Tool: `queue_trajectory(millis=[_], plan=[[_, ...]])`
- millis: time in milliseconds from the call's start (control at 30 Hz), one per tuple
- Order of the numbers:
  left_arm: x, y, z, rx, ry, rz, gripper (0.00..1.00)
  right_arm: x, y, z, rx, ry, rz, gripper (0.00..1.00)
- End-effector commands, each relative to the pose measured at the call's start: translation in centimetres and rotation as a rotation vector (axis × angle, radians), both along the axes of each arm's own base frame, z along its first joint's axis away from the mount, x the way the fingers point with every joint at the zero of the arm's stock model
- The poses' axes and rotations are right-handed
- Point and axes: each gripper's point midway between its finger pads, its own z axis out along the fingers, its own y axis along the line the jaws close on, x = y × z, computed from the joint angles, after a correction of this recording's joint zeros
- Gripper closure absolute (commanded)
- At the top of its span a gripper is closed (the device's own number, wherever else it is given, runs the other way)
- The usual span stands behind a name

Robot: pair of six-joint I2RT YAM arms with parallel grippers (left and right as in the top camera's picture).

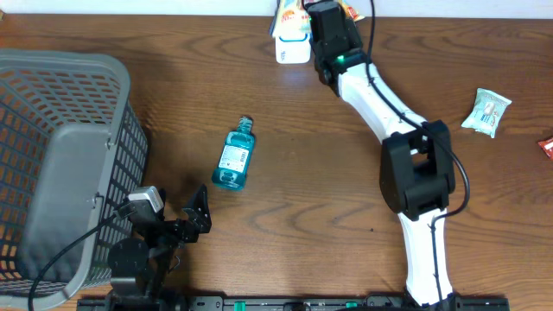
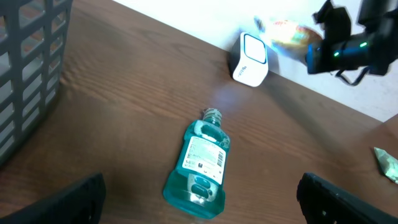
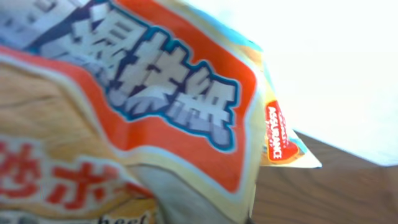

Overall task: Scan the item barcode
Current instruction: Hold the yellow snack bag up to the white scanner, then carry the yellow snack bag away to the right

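**Overhead view with both wrist views.** The right pincer [image 1: 315, 15], jaws pressed together on the snack packet [image 1: 289, 12], holds it raised at the far edge of the tabletop [image 1: 302, 181]. The packet is just beside the white scanner [image 1: 292, 48]. The scanner lies to this pincer's left and slightly nearer the robot. The right wrist camera is filled by the packet's orange printed face, where no barcode can be made out, and the packet's long axis cannot be told. The left pincer [image 1: 195, 216], jaws spread and empty, sits beside the basket [image 1: 78, 67], well apart from the scanner, so the right arm is nearer. A mouthwash bottle [image 1: 234, 157] lies on its side between the arms. The coming move probably depends on turning the barcode toward the scanner window.
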Motion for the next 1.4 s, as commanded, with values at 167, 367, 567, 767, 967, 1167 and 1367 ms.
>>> queue_trajectory(millis=[167, 367, 567, 767, 967, 1167, 1367], plan=[[-0.1, -0.3, 0.1, -0.016, 0.002, -0.012, 0.02, 0.3, -1.9, 1.8, -0.02, -0.105, -0.146, 0.99], [-0.1, -0.3, 0.0, -0.016, 0.003, -0.012, 0.02, 1.1, -1.0, 0.1, 0.029, -0.19, -0.203, 0.99], [-0.1, -0.3, 0.0, -0.016, 0.003, -0.012, 0.02, 1.3, 0.5, -2.6, -0.083, -0.306, -0.266, 0.99], [-0.1, -0.3, 0.0, -0.016, 0.002, -0.012, 0.02, 0.7, 2.4, -4.8, -0.08, -0.349, -0.284, 0.99], [-0.1, -0.3, 0.0, -0.015, 0.002, -0.012, 0.02, -0.3, 0.0, -3.5, -0.177, -0.358, -0.402, 0.99], [-0.1, -0.3, 0.1, -0.015, 0.002, -0.013, 0.02, -1.1, -5.2, 1.5, -0.332, -0.358, -0.595, 0.99], [-0.1, -0.3, 0.0, -0.016, 0.002, -0.012, 0.02, -2.9, -11.4, 7.9, -0.412, -0.338, -0.782, 0.99]])
